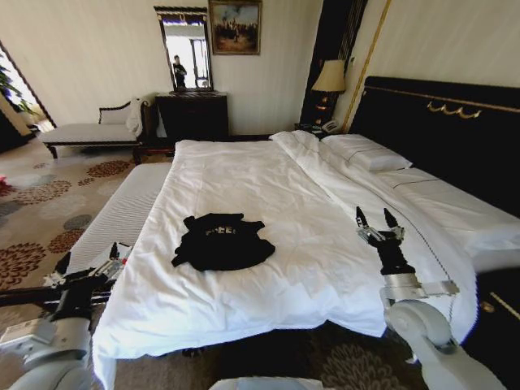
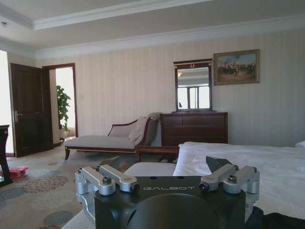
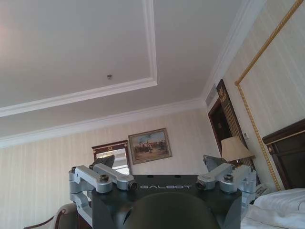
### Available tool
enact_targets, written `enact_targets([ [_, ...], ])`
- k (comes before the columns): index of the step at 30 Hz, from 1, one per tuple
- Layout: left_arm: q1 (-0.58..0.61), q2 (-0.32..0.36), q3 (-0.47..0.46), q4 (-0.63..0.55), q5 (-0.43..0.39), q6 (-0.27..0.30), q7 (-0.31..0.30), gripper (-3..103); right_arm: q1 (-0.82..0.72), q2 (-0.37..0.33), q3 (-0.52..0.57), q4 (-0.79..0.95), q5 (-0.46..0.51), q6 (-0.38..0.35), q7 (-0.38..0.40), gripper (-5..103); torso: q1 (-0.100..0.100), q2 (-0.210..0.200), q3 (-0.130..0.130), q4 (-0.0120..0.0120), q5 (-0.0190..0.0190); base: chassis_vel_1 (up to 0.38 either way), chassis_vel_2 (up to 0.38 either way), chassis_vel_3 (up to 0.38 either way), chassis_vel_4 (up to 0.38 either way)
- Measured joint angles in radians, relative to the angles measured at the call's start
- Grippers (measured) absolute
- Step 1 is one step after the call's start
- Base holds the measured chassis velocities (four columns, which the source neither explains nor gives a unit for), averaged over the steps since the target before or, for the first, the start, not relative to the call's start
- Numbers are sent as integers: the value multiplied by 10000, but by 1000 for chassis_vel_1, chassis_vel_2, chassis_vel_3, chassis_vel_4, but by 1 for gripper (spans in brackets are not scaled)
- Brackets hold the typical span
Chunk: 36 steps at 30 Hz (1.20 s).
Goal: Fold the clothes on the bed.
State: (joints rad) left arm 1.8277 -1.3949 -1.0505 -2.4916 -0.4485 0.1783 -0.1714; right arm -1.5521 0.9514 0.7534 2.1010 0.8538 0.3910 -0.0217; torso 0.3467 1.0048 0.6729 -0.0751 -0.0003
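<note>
The bed is spreading white across the room. The black T-shirt is lying crumpled near its foot edge, long axis running nine to three. The right claw is hovering at the shirt's three o'clock, jaws spread, empty. The left claw, at nine o'clock, is gaping empty, about equally near.

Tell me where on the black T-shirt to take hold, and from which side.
Probably the near hem corners of the black T-shirt, coming from the near side of the bed and down from above. It lies crumpled but low on the white sheet, its lower edge jutting out toward the robot at the left. The left gripper and right gripper both have open jaws and flank it.
</note>
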Motion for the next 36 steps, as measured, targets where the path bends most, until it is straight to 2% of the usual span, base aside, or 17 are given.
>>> enact_targets([
  [23, 77, -142, 64, -88, 120, -39, -2, 100, -121, 89, 83, 111, -120, 51, -34, 100, 0, 0, 1, -2, 4, 0, 0, 0, 0],
  [36, 46, -161, 141, -79, 156, -68, -4, 100, -172, 108, 83, 121, -73, 181, -95, 100, 0, 0, 0, 0, -1, 62, 62, -56, -67],
])
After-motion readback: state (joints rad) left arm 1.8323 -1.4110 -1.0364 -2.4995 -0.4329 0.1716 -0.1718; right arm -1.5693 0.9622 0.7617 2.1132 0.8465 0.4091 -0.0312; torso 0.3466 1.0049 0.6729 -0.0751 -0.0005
